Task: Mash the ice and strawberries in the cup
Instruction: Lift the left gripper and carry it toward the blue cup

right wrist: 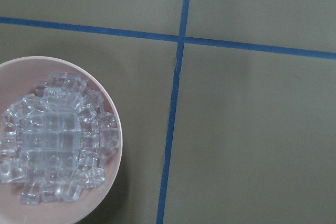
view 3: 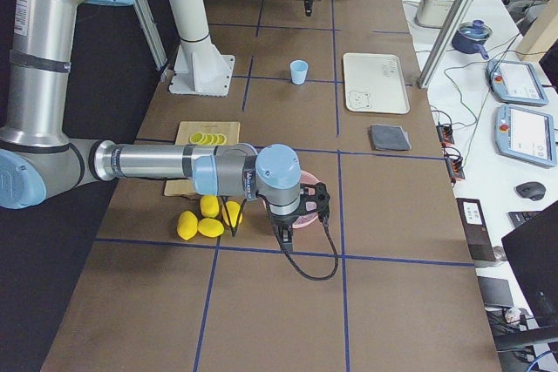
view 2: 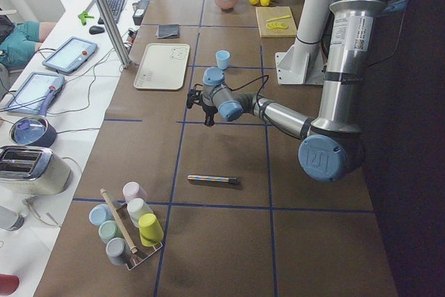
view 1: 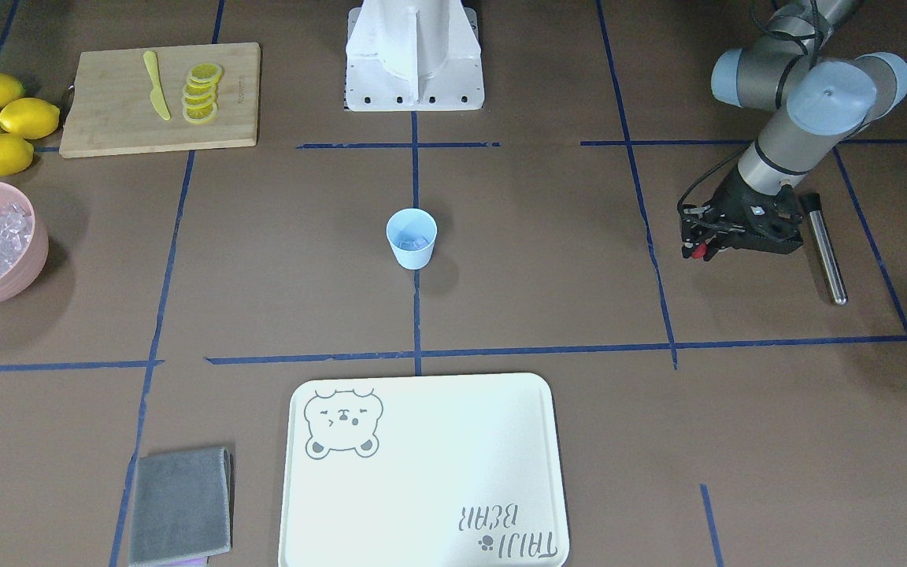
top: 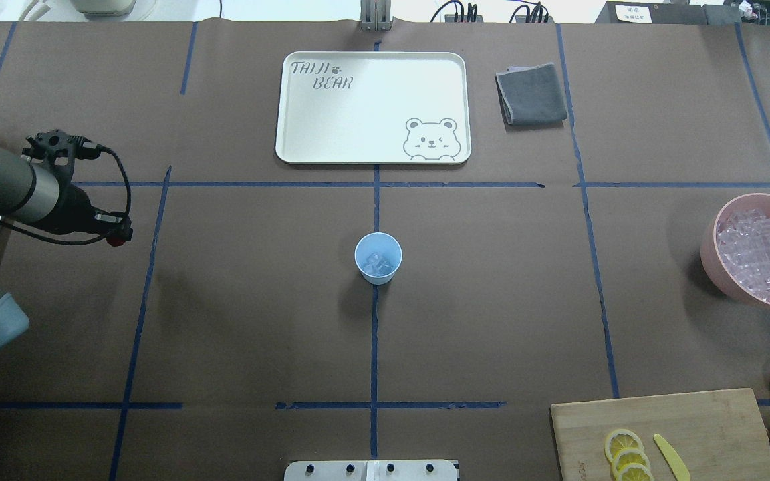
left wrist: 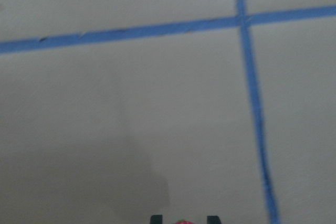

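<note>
The light blue cup (view 1: pixel 412 239) (top: pixel 378 258) stands upright at the table's centre, with a few clear ice pieces (top: pixel 378 262) inside. More ice (right wrist: pixel 52 145) fills the pink bowl (top: pixel 726 267). My left gripper (view 1: pixel 696 250) (top: pixel 119 235) hovers far to the cup's left side, shut on a small red strawberry (view 1: pixel 701 252), whose top peeks between the fingertips in the left wrist view (left wrist: pixel 182 222). My right gripper (view 3: pixel 288 224) hangs beside the pink bowl; whether it is open or shut I cannot tell.
A metal rod (view 1: pixel 825 248) lies beside the left arm. A cream tray (top: pixel 305 143) and a grey cloth (top: pixel 531 93) sit beyond the cup. A cutting board (view 1: pixel 107 118) holds lemon slices and a yellow knife, with lemons (view 1: pixel 1 122) nearby. A cup rack (view 2: pixel 128 227) stands at the left end.
</note>
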Controlling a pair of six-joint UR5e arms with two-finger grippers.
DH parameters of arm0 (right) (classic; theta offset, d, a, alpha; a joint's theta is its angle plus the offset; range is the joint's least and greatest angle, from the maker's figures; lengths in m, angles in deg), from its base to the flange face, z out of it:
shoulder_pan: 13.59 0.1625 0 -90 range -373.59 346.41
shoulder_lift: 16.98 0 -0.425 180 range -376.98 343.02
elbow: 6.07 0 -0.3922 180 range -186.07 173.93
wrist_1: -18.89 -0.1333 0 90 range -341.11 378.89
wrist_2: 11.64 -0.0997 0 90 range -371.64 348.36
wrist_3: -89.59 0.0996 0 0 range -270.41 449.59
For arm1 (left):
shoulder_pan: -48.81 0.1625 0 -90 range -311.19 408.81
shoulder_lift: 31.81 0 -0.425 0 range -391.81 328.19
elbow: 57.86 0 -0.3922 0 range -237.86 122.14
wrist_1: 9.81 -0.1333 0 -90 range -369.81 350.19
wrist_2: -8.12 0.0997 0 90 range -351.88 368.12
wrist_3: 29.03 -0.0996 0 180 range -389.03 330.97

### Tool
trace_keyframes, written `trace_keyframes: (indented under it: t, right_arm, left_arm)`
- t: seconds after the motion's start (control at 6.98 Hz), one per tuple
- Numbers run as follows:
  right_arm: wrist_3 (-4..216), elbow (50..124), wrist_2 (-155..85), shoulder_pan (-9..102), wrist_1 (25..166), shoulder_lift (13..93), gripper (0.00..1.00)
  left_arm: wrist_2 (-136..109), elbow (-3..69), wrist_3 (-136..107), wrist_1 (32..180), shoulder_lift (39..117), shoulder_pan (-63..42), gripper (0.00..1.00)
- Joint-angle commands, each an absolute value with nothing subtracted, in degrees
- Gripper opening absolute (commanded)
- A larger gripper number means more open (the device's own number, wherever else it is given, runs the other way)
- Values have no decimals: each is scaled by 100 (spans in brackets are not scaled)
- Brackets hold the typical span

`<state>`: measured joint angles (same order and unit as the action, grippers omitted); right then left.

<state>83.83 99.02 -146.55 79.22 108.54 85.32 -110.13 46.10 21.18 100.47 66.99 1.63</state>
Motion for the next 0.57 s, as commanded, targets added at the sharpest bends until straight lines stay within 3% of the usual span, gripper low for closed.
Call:
trace_keyframes:
  t: [0.0,0.14,0.43]
  right_arm:
    - [8387,9896,-14655,7922,10854,8532,99]
    - [8387,9904,-14655,7922,10854,8532,99]
    - [8387,9896,-14655,7922,10854,8532,99]
  left_arm:
    - [-11017,5495,2133,7496,8009,179,6]
    - [-11026,5551,2142,6639,8730,266,6]
    - [-11009,5307,3192,6490,9515,773,6]
